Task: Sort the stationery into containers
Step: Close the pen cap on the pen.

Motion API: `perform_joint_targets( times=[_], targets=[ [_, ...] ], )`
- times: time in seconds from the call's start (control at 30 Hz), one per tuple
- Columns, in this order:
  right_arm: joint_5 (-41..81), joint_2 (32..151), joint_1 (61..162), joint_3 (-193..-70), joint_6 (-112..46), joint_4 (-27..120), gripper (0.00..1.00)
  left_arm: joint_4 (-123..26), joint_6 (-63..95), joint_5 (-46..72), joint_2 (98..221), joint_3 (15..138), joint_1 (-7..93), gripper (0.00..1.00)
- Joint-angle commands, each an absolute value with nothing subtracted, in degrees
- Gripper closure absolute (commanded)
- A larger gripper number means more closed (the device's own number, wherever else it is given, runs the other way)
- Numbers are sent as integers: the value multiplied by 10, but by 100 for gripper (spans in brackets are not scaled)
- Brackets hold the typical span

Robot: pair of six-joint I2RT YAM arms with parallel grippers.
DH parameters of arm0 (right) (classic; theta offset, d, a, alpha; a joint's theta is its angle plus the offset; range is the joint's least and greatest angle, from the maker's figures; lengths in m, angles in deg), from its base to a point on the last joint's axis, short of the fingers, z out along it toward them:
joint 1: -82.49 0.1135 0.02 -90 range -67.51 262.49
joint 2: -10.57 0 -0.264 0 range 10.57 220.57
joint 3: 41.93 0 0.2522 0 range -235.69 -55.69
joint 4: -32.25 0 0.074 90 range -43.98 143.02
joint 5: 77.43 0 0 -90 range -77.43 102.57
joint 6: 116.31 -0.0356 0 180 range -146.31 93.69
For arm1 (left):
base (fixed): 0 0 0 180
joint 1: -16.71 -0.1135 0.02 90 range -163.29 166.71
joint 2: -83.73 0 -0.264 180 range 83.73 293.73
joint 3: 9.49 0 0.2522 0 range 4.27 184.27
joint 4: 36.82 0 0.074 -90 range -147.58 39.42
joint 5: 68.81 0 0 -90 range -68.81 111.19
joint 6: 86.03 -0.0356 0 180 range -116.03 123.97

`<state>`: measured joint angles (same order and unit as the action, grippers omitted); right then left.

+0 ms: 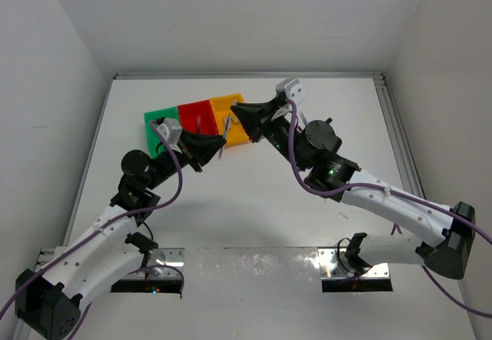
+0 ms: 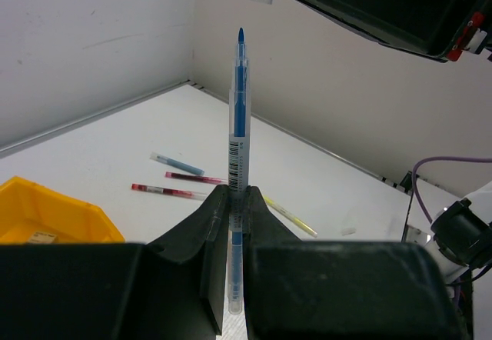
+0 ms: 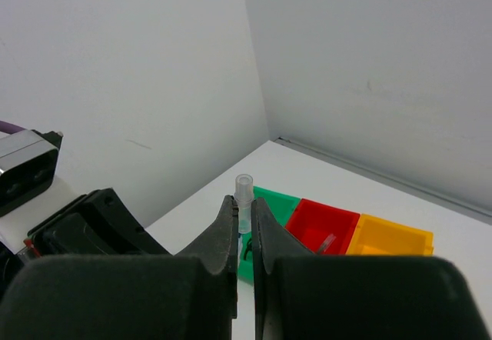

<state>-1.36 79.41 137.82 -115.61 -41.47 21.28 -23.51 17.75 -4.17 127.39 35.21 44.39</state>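
Between the left jaws, which are pressed tight on its lower part, a slim blue pen (image 2: 239, 125) stands upright. It has a clear barrel, a blue core, a blue tip at the top and a white barcode label just above the grip. Its lower end shows in the slit between the jaws. Between the right jaws, likewise closed to a narrow slit, sits a small clear tube (image 3: 244, 189) with a round open top, pinched by its lower part. Beyond the left jaws, four pens lie loose on the white bench (image 2: 100, 140): a pale blue pen (image 2: 178, 163), a dark red pen (image 2: 192, 177), a red pen (image 2: 161, 191) and, apart to the right, a yellow pen (image 2: 290, 215). A tiny white scrap (image 2: 348, 231) lies farther on. Beyond the right jaws, three joined containers stand in a row: a green bin (image 3: 280, 199), a red bin (image 3: 338, 215) and a yellow bin (image 3: 396, 234). A pale thin piece (image 3: 327, 241) lies in the red one. Seen from above, both arms reach toward this row, the left jaws at its near edge by the red and yellow bins, the right jaws over the yellow bin.
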Motion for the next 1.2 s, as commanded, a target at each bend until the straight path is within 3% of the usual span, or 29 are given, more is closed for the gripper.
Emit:
perform_joint_targets(
  times=[0.0,1.17],
  targets=[
    [-24,798,1383,-1159,-405,178,100,-220,169,-38,1271,358,448,100],
    [-14,825,1383,-1136,-466,148,100,-223,157,-19,1271,364,448,100]
  ],
)
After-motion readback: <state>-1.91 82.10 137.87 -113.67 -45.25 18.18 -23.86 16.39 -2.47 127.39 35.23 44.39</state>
